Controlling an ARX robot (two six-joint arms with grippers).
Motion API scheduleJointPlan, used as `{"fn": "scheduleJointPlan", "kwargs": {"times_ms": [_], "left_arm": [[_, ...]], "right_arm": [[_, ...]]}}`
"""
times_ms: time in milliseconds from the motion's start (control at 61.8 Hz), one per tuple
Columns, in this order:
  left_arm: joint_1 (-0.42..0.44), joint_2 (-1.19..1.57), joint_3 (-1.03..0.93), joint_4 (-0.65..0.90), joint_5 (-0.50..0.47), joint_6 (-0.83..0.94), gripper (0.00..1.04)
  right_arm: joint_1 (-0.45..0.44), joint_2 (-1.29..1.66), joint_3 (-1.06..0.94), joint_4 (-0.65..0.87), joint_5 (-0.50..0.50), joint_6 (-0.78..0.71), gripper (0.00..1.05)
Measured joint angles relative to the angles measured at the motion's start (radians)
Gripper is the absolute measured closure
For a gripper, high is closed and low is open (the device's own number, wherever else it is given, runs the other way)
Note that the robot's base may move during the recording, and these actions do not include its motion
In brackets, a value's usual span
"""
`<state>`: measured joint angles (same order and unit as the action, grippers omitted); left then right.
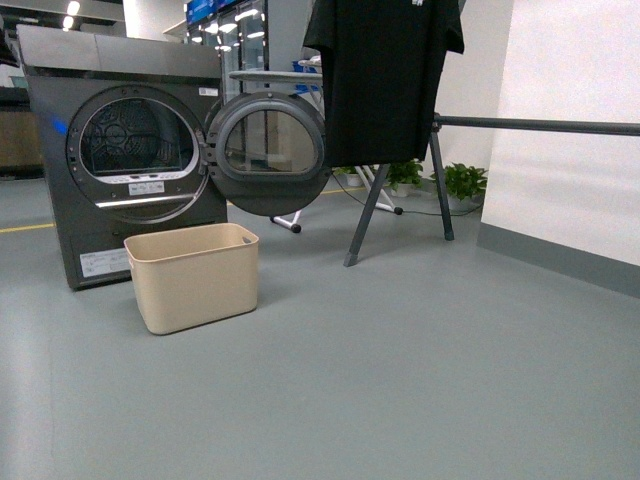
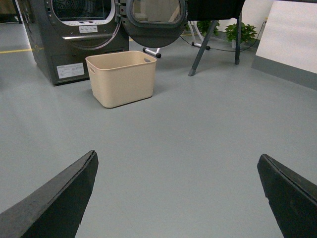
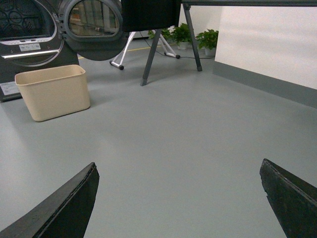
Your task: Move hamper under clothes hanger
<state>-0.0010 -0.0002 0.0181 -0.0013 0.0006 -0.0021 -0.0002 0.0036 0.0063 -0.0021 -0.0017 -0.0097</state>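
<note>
Left gripper: your left gripper [image 2: 177, 155] hangs over bare floor, its two dark fingers [image 2: 64, 198] spread wide with nothing between them.
Right gripper: your right gripper [image 3: 179, 164] looks the same, fingers far apart and gripping nothing.
Floor: plain grey floor [image 1: 400, 380] lies between you and everything else.
Hamper: the beige hamper [image 1: 195, 280] stands upright on the floor, ahead and to your left, well apart from both grippers. It sits just in front of the dryer, below the edge of the open door and left of the hanger's legs, so it is not under the bar.
Dryer: the dark grey dryer [image 1: 70, 150] stands right behind the hamper, its round door [image 1: 268, 150] swung open to the right.
Clothes hanger: the clothes hanger [image 1: 540, 125] stands to the right of the dryer. Its angled legs rest on the floor beyond the hamper, and its long bar runs off to your right along the white wall [image 1: 570, 60].
T-shirt: a black T-shirt [image 1: 385, 80] hangs at the hanger's left end, just beside the dryer door.
Plants: green potted plants [image 1: 465, 183] sit against the wall behind the legs.
</note>
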Motion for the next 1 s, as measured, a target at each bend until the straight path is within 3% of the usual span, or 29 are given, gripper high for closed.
{"fn": "scheduleJointPlan", "kwargs": {"times_ms": [1003], "left_arm": [[0.000,0.001,0.000,0.000,0.000,0.000,0.07]], "right_arm": [[0.000,0.000,0.000,0.000,0.000,0.000,0.08]]}}
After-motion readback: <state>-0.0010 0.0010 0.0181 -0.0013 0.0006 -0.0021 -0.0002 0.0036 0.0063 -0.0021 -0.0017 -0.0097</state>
